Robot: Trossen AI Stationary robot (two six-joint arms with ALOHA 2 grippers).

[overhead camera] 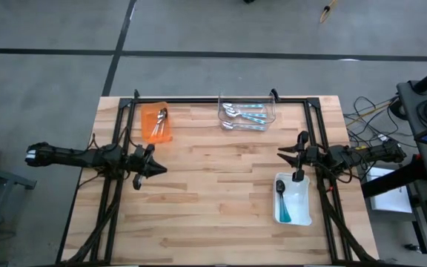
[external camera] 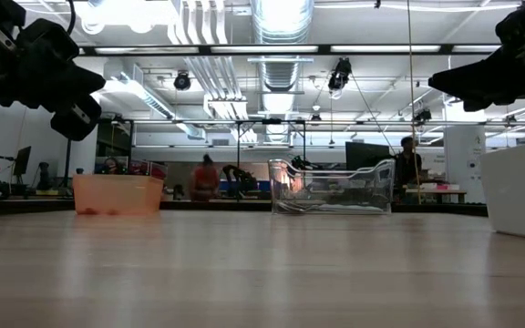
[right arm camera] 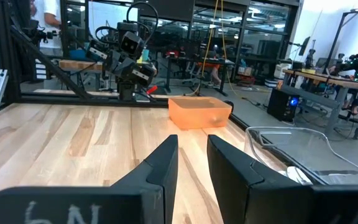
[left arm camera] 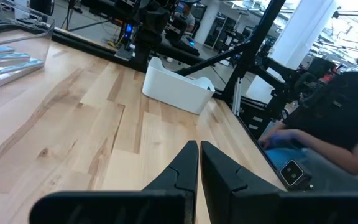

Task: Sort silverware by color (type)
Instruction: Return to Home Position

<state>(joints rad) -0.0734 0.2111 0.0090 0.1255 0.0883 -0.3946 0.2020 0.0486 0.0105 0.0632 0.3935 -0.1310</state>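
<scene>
The silverware lies in three trays. An orange tray (overhead camera: 156,122) at the far left holds spoons (overhead camera: 161,115). A clear tray (overhead camera: 247,113) at the far middle holds several spoons (overhead camera: 243,115) with teal or silver handles. A white tray (overhead camera: 293,199) at the near right holds one teal-handled spoon (overhead camera: 282,200). My left gripper (overhead camera: 161,170) hovers level over the left side of the table, shut and with nothing in it (left arm camera: 199,144). My right gripper (overhead camera: 280,154) hovers level at the right, just beyond the white tray. It is open, with nothing between its fingers (right arm camera: 191,138).
Black frame rails (overhead camera: 221,99) run along the far edge and down both sides of the table. Bare wood (overhead camera: 213,193) lies between the two arms. A seated person (left arm camera: 347,118) shows beyond the table's near edge, and people stand in the room behind (external camera: 406,159).
</scene>
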